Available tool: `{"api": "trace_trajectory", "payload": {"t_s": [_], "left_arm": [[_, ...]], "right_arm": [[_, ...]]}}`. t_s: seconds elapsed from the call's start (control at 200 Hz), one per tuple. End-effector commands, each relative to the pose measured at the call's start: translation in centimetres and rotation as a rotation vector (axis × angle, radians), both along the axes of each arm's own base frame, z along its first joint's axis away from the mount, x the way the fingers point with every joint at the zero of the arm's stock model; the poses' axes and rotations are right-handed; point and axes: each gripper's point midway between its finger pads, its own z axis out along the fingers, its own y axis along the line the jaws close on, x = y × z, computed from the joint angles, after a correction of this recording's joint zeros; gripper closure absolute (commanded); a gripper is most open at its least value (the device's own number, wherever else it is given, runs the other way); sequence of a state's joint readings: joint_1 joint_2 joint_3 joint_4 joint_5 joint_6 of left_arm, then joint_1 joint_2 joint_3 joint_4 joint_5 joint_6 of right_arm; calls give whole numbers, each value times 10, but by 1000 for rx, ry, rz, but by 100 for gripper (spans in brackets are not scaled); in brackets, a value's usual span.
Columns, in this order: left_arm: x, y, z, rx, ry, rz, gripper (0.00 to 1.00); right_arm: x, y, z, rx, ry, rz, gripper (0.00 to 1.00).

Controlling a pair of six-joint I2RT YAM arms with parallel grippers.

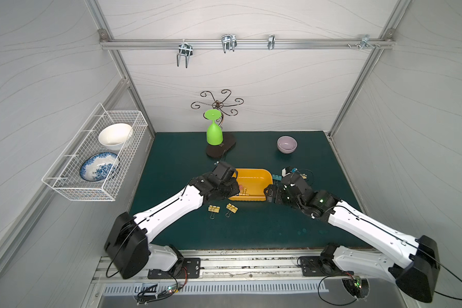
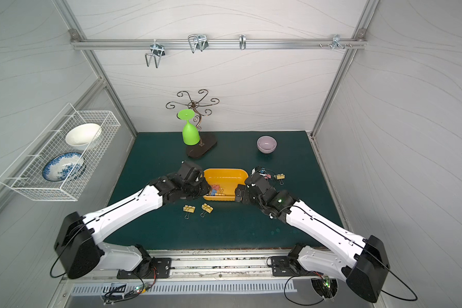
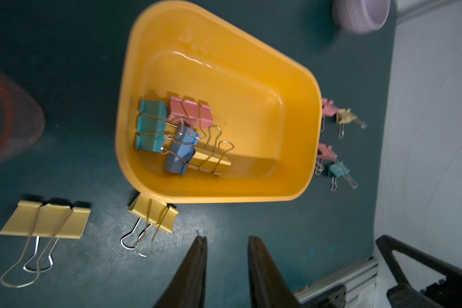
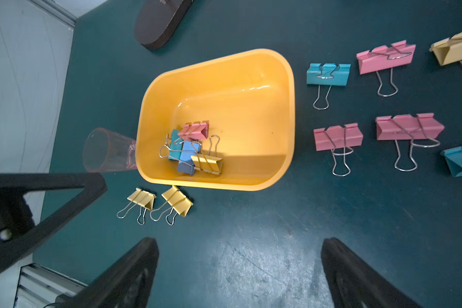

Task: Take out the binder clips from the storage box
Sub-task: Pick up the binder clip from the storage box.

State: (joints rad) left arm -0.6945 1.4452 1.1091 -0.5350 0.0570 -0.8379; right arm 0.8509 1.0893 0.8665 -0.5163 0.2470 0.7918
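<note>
White panel walls (image 1: 264, 74), alu rail (image 1: 304, 44) w/ hooks (image 1: 227, 42), dk-green mat (image 1: 251, 229)

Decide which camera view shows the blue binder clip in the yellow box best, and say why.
The left wrist view: the blue binder clip looks largest and closest there. The right wrist view shows the clip smaller. In a top view it is a tiny speck beside the left arm.

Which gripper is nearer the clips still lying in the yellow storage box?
Left. The left gripper hangs open at the near corner of the storage box, beside the clips. The right gripper sits at the opposite end, bare box floor between them.
</note>
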Motion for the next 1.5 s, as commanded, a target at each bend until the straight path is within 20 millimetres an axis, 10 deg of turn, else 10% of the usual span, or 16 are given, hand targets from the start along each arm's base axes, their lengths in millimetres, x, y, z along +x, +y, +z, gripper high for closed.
{"api": "trace_trajectory", "payload": {"t_s": [0.0, 0.37, 0.685, 1.496], "left_arm": [[-8, -18, -12, 65, 87, -227, 71], [23, -46, -37, 148, 160, -373, 68], [42, -26, -55, 380, 148, -577, 64], [45, -45, -90, 198, 312, -705, 70]], "right_arm": [[1, 0, 4, 5, 8, 6, 1], [-2, -16, 1, 20, 1, -37, 1], [-5, -22, -4, 16, 8, -50, 1], [-9, -33, -10, 1, 23, -81, 1]]}}
